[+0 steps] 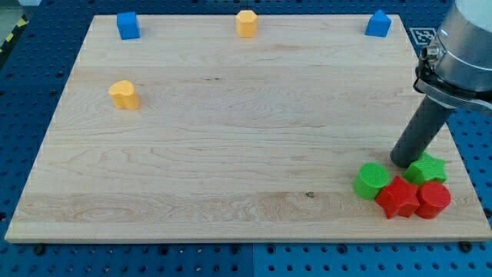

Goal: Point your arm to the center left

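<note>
Rod parked at the board's lower right, with the middle of the left side taken by a yellow block.
You see my tip [405, 163] holding nothing, resting between the green cylinder [372, 180] and green star [427, 167]; its very end is hard to make out. Red star [397, 197] sits beside the red cylinder [433, 199]. The nearest block to the centre left is the yellow block [124, 95].
</note>
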Motion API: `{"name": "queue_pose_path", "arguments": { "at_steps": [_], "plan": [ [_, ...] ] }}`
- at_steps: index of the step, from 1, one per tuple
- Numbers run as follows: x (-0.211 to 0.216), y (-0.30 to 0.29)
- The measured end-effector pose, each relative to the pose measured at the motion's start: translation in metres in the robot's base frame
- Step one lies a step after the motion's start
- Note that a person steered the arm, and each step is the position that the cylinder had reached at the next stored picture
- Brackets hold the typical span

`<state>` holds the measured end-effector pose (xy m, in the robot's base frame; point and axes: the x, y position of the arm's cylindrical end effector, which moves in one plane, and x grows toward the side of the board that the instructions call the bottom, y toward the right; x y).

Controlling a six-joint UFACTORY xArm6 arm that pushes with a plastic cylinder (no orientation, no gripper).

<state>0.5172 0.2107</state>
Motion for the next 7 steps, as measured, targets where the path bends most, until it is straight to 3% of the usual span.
{"name": "queue_pose_path", "arguments": {
  "at_steps": [2,4,7],
  "plan": [
    [-0.083,-0.044],
    [-0.149,-0.161],
    [-0.183,-0.328]
  ]
}}
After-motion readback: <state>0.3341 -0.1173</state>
